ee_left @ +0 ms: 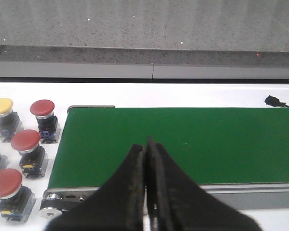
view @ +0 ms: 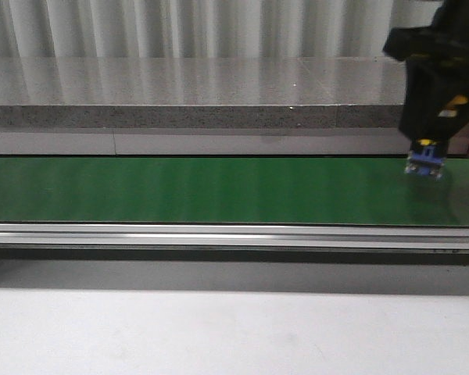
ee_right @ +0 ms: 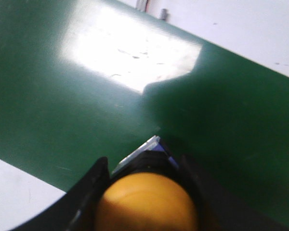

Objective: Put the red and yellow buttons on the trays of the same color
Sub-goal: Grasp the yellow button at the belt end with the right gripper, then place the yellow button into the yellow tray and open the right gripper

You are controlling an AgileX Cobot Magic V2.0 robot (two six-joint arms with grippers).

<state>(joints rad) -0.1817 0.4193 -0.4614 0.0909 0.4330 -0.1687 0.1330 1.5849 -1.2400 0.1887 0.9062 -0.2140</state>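
Overhead, the right gripper point(view: 424, 160) hung at the far right end of the green belt point(view: 219, 191), its jaws clamped around a yellow button point(ee_right: 147, 202) whose blue base point(view: 424, 162) showed just above the belt surface in the front view. In the right wrist view the button's yellow cap filled the space between the fingers point(ee_right: 89, 185), with the belt under it and a bright glare patch further along. The left gripper point(ee_left: 147, 192) was clenched on nothing, its jaws pressed together over the near edge of the belt's end. Beside that end, on the white surface, stood three red buttons point(ee_left: 25, 140) and two more yellow-capped buttons point(ee_left: 1, 105), all upright and apart from the belt.
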